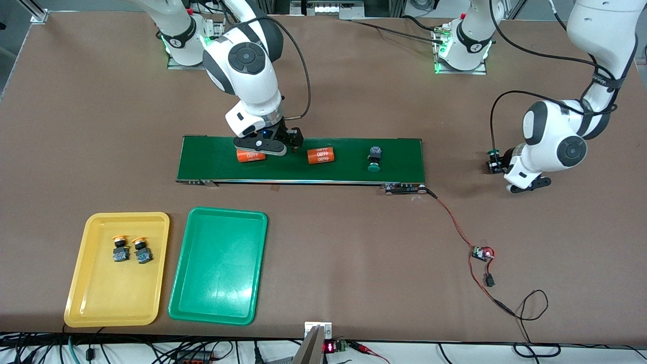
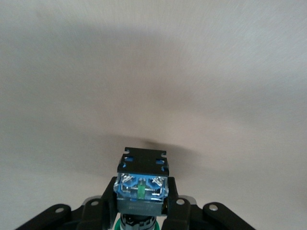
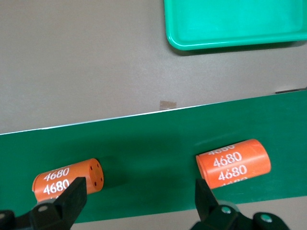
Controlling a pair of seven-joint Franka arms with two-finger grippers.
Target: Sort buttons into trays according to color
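Between left hand fingers, green button

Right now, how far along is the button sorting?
Done: both yellow buttons lie in the yellow tray. In hand: the left gripper is shut on a green button off the belt's end. Left: one green button sits on the belt, and the green tray holds nothing. The open right gripper hovers over the belt between two orange cylinders.

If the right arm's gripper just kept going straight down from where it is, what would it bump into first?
Probably the green belt. The right gripper hangs open over it, and the gap between its fingers looks down on bare belt between the two orange cylinders. One finger might graze a cylinder; depth is unclear.
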